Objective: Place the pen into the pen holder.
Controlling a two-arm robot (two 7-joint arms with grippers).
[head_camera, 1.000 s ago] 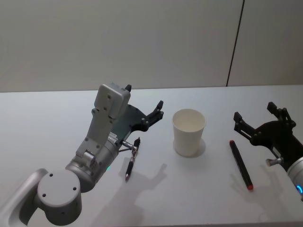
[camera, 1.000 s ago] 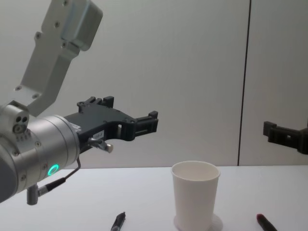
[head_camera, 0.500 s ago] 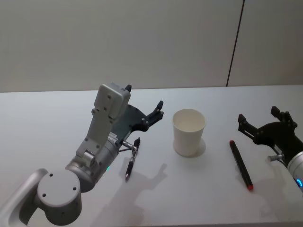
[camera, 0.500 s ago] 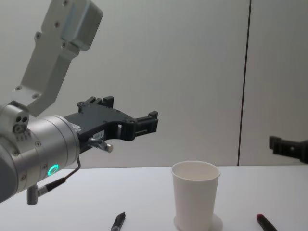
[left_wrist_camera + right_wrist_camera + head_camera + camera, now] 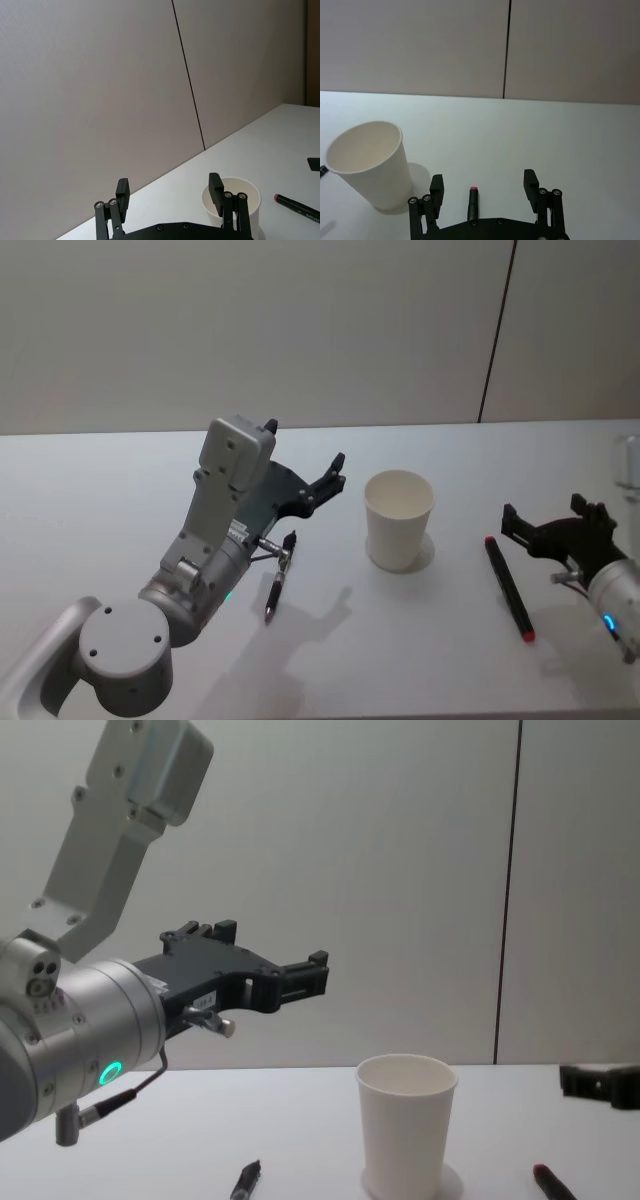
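The pen holder (image 5: 399, 520) is a white paper cup standing upright in the middle of the table, and it looks empty. A black pen with a red end (image 5: 508, 587) lies to its right. My right gripper (image 5: 543, 510) is open and hangs low beside that red end. In the right wrist view the pen's red end (image 5: 473, 200) lies between the open fingers of the right gripper (image 5: 484, 181), with the cup (image 5: 367, 165) off to one side. My left gripper (image 5: 330, 480) is open, raised above the table left of the cup.
A second, all-black pen (image 5: 278, 585) lies on the white table (image 5: 420, 660) left of the cup, under my left arm. A plain wall with a dark vertical seam (image 5: 497, 330) stands behind the table.
My right gripper has come down and drawn back toward the red-ended pen, staying open. The left arm, the cup and both pens have not moved.
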